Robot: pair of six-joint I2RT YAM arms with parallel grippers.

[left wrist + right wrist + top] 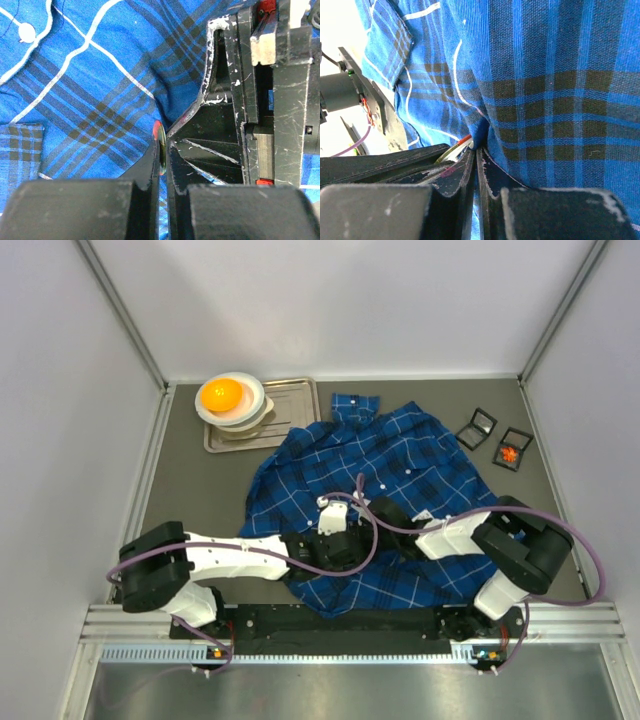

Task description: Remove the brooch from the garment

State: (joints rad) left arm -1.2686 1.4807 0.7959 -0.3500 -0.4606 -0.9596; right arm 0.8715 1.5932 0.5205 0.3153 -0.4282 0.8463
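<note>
The garment [400,455], a dark-blue plaid shirt, lies spread in the middle of the table. My two grippers meet over its lower middle. In the left wrist view my left gripper [164,146] is shut on the brooch [159,145], a thin disc seen edge-on with a red and green rim, against the cloth [90,75]. My right gripper [478,151] is shut on a pinched fold of the shirt [545,75] right beside the brooch [456,145]. From above, the left gripper [352,535] and the right gripper [382,518] almost touch.
A metal tray [295,398] at the back left holds stacked white bowls [245,412] with an orange ball [221,394]. Two small open black boxes [478,426] [513,448] lie at the back right, one with something orange inside. White walls stand on three sides.
</note>
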